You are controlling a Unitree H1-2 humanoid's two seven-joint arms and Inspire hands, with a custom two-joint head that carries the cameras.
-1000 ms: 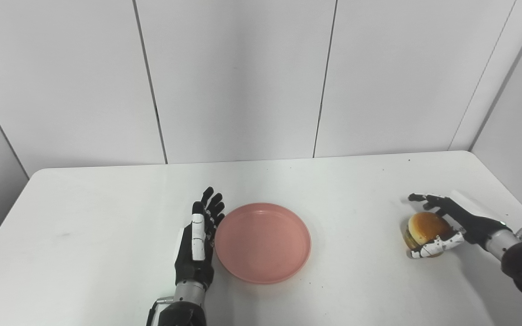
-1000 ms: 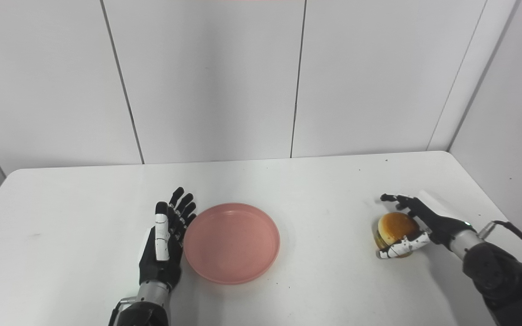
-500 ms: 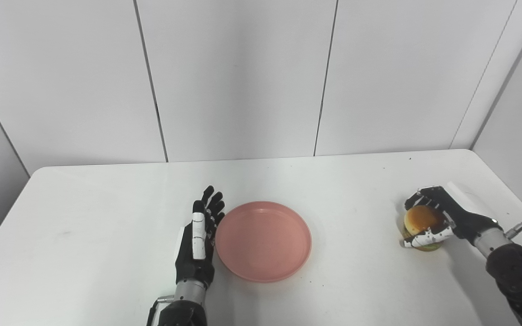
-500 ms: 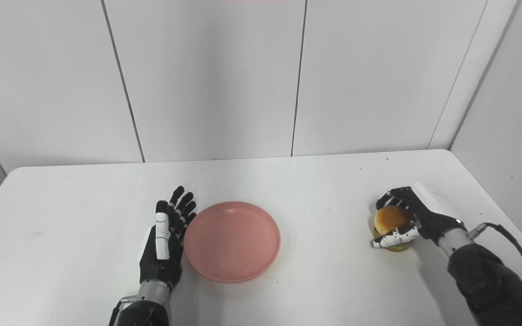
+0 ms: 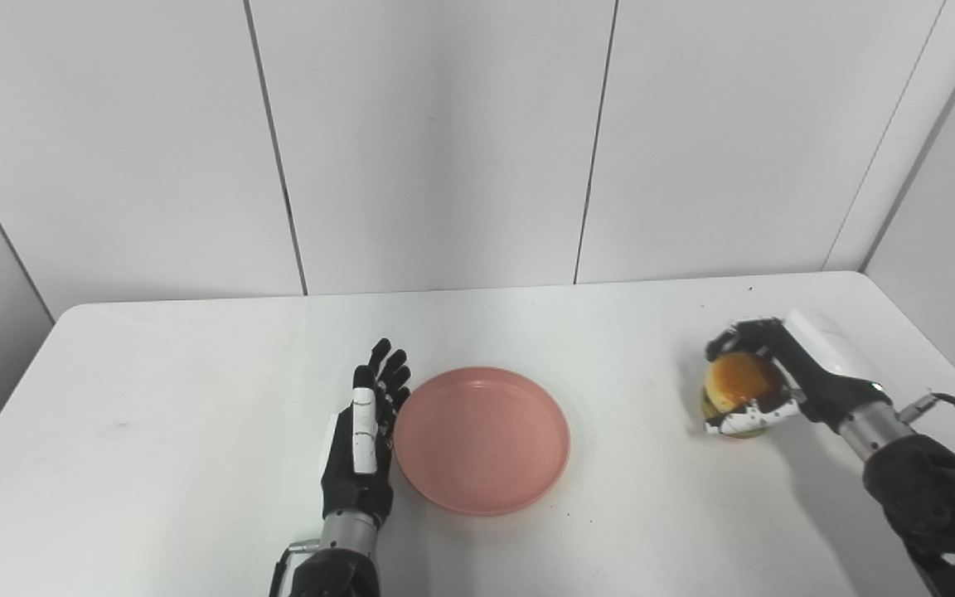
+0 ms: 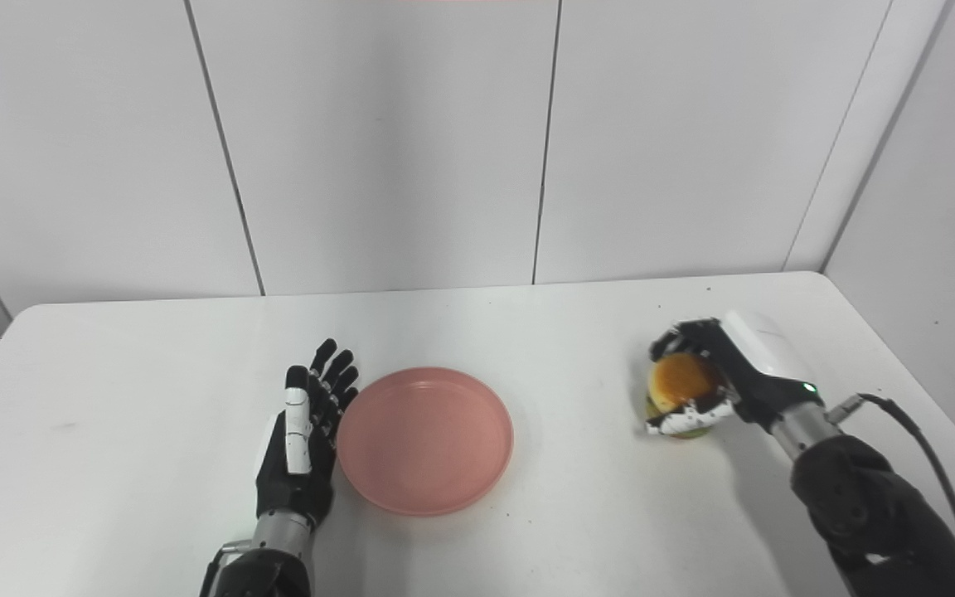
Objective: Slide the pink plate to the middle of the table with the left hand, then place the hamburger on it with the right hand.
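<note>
While the left robot hand [image 5: 359,452] lies open beside one pink plate [image 5: 482,439], the right robot hand [image 5: 784,373] grips one hamburger [image 5: 734,383].

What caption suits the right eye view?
Right hand grips the hamburger; open left hand rests beside the empty pink plate.

I can read no writing anywhere here. Neither my hands nor the things on the table before me carry any legible word, number or brand
</note>
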